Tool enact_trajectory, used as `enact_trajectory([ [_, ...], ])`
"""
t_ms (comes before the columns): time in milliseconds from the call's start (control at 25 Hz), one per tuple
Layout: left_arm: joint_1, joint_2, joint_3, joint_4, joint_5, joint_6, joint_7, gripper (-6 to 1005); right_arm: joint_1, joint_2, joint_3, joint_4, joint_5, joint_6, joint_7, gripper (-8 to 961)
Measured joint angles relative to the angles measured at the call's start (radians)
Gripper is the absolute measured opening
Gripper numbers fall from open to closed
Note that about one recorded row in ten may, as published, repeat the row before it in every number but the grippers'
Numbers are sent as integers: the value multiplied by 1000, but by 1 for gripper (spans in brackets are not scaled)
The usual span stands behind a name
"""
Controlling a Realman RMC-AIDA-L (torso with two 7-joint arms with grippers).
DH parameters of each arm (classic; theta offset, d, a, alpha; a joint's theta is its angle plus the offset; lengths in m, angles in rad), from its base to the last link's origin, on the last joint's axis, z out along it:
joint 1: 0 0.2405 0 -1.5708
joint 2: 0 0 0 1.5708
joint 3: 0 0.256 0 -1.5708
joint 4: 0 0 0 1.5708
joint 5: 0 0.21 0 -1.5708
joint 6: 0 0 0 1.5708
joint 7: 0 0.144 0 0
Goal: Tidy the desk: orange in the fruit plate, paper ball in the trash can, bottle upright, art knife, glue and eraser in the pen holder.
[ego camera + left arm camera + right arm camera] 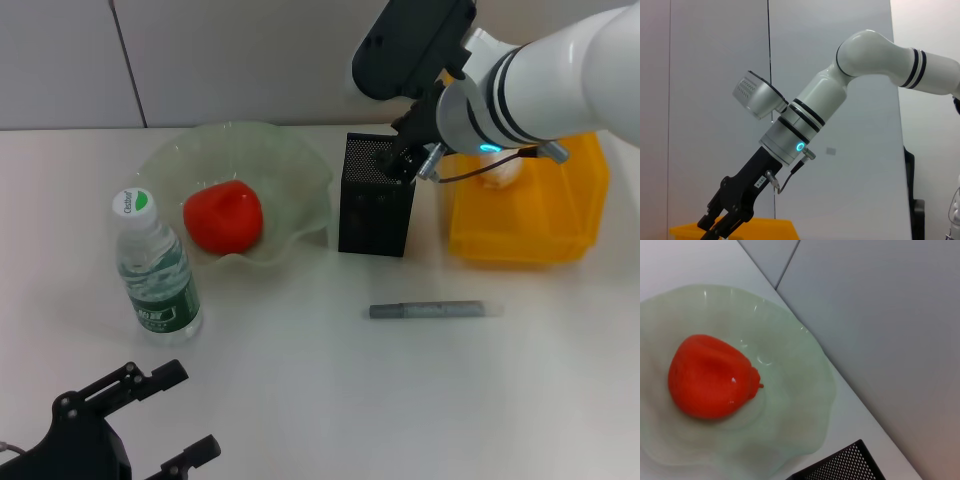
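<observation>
The orange [222, 217] lies in the glass fruit plate [300, 165]; the right wrist view shows the orange [710, 377] and the plate [805, 405] from close above. The bottle [155, 270] stands upright at the left. A grey art knife [430, 310] lies flat on the table in front of the black mesh pen holder [377, 195]. The paper ball [497, 175] shows inside the yellow trash can [525, 235]. My right gripper [403, 160] hangs right over the pen holder's rim. My left gripper [180, 415] is open and parked at the near left. Glue and eraser are out of view.
The left wrist view looks up at the right arm and its gripper [715, 227] over the yellow trash can's edge [760, 227]. A grey wall stands behind the table. The pen holder's corner [845, 465] shows in the right wrist view.
</observation>
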Motion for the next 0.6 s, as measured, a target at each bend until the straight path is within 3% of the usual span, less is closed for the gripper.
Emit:
enact_trajectory([
  [200,1,1,0,0,0,0,0,671,-36,-1,15,129,-2,-72,4,374],
  [360,-1,3,0,-3,0,0,0,671,-64,-1,77,313,6,-295,2,391],
  [600,-2,3,0,-5,0,0,0,671,-83,-3,79,419,9,-506,-14,494],
])
